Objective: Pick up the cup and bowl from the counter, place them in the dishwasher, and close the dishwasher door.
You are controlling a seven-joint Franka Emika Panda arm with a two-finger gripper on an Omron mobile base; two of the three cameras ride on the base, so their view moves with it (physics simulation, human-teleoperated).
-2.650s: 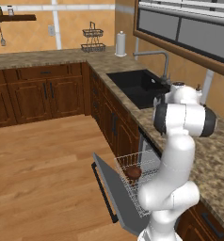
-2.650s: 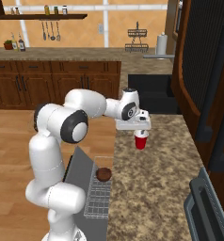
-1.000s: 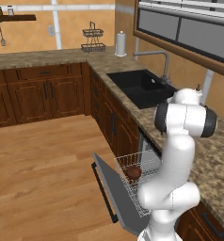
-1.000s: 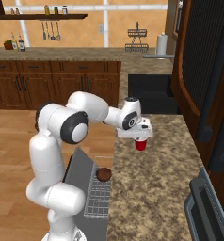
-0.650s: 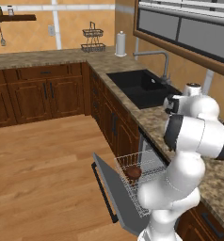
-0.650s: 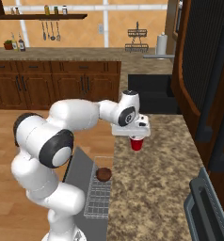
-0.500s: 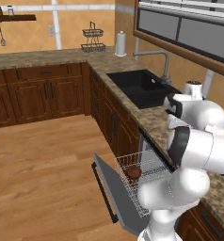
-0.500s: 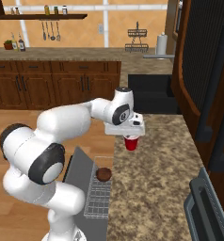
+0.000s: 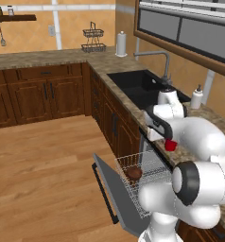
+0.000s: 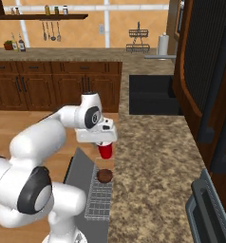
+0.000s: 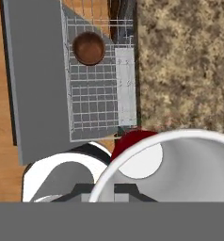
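The red cup (image 10: pixel 105 151) with its white inside (image 11: pixel 170 164) hangs in my gripper (image 10: pixel 104 142), which is shut on it, above the counter's edge beside the open dishwasher. The cup (image 9: pixel 170 144) also shows at the hand in the left base view. The dark reddish-brown bowl (image 11: pixel 89 48) lies in the white wire rack (image 11: pixel 102 101), pulled out over the dishwasher door (image 11: pixel 36 80), which is dropped open. In the base views the bowl (image 10: pixel 104 176) (image 9: pixel 134 173) sits in the rack below the cup. The granite counter (image 10: pixel 153 180) lies to the right.
A black sink (image 9: pixel 140 87) with a faucet is set in the counter beyond the dishwasher. A grey toaster oven (image 10: pixel 207 213) stands at the near right. A paper-towel roll (image 9: pixel 121 44) and wire basket (image 9: pixel 92 40) stand in the far corner. Wooden floor (image 9: pixel 43 175) lies left of the open door.
The arm has swung around and carried the cup leftward, from over the counter to its edge above the dishwasher rack. The bowl stays in the rack.
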